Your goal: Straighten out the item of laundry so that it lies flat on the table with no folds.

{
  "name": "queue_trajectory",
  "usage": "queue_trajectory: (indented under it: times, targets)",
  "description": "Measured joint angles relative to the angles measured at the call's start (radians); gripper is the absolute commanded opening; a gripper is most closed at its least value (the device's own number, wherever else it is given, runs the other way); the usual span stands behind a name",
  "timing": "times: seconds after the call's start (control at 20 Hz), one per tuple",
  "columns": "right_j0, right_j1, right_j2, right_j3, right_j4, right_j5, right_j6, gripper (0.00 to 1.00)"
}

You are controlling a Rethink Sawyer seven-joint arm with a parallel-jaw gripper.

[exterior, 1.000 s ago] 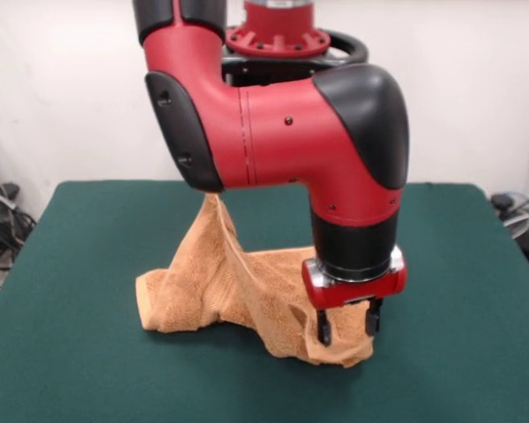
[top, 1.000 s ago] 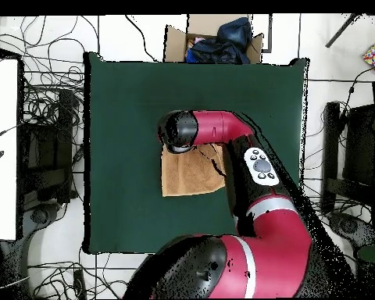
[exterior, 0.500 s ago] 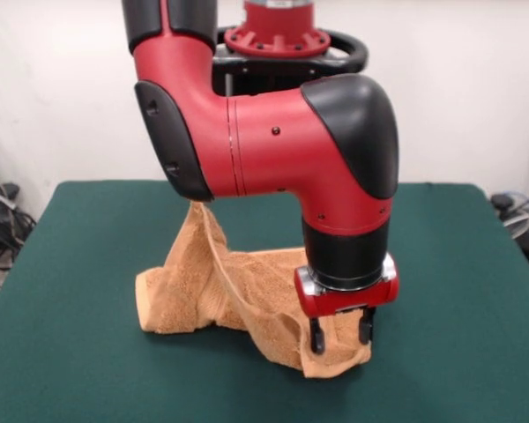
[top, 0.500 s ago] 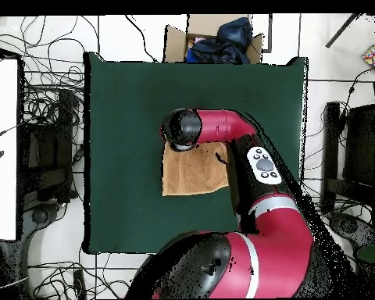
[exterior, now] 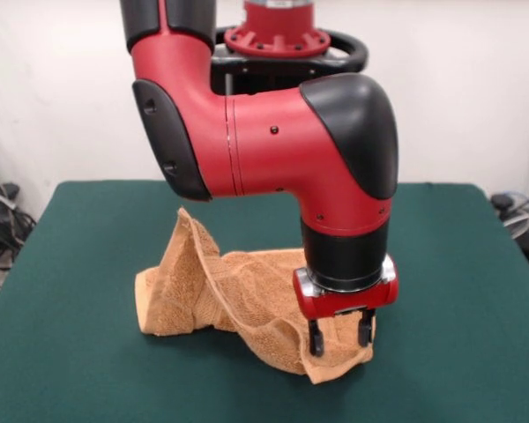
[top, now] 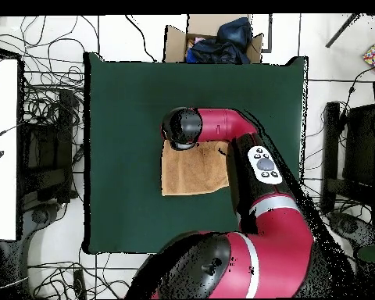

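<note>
The orange-tan towel [exterior: 238,304] sits rumpled near the middle of the green worktop [exterior: 79,379], bunched into ridges with one corner peaked upward and a thick roll at one end. The hand [exterior: 339,337] points down at the towel's near corner, fingers fully open, gripping nothing visible.
</note>
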Motion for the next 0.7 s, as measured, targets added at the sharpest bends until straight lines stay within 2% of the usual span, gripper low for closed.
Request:
queue_trajectory:
  times: [0.7]
  targets:
    - [0.006, 0.006, 0.0, -0.011, 0.0, 0.006, 0.0, 1.0]
